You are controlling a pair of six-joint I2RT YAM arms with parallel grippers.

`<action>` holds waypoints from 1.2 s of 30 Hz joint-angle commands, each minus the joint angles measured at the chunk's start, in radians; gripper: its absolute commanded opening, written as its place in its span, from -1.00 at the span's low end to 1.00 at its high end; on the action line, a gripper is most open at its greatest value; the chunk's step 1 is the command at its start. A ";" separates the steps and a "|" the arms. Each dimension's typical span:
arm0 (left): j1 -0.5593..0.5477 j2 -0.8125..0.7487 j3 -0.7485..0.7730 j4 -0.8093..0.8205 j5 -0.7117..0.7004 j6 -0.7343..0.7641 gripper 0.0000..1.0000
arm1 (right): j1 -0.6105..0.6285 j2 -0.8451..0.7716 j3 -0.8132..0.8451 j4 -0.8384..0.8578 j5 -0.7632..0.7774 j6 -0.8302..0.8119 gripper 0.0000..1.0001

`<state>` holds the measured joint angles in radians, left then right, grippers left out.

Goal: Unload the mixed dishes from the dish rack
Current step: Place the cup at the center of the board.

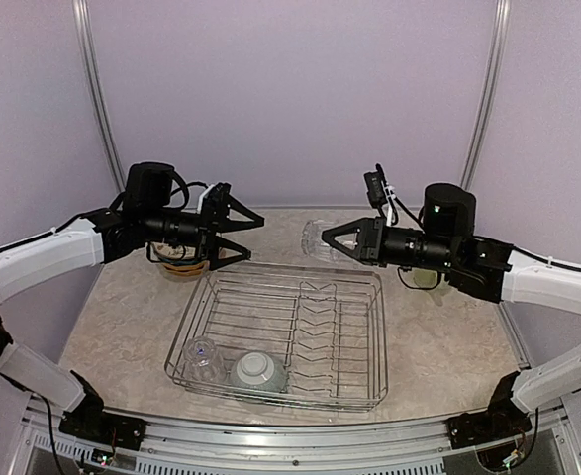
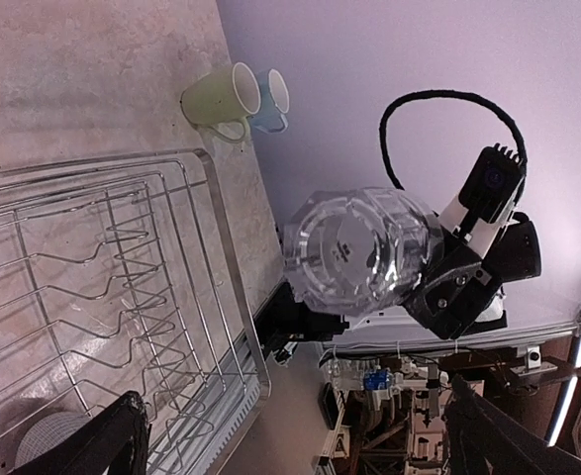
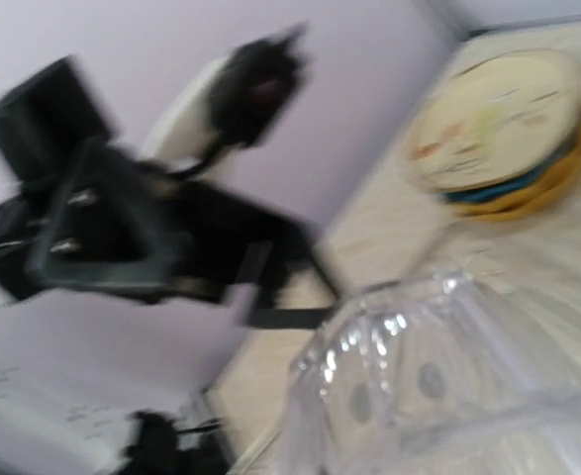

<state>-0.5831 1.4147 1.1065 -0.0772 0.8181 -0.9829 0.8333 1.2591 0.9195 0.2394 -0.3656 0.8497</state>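
Note:
The dish rack (image 1: 369,297) stands mid-table and holds a clear glass (image 1: 203,358) and a pale grey-green bowl (image 1: 255,371) at its near left. My right gripper (image 1: 331,239) is shut on another clear glass (image 1: 313,240), held on its side above the rack's far edge. That glass also shows in the left wrist view (image 2: 361,247) and in the blurred right wrist view (image 3: 468,381). My left gripper (image 1: 255,239) is open and empty, facing the held glass across a gap. The plate stack (image 1: 181,265) lies under the left wrist. The rack also shows in the left wrist view (image 2: 122,287).
A pale green mug (image 2: 223,99) and a light blue mug (image 2: 273,99) stand upright beyond the rack's right end, partly hidden by the right arm in the top view. The plate stack (image 3: 503,129) shows cream on top, with blue and yellow below.

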 commanded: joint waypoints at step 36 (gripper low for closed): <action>0.012 -0.130 0.032 -0.372 -0.180 0.224 0.98 | -0.653 -0.158 -0.035 -0.989 0.600 -0.377 -1.00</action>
<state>-0.5743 1.3151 1.1122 -0.3874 0.6693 -0.7982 0.2501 1.0451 0.8864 -0.8005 0.3420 0.5056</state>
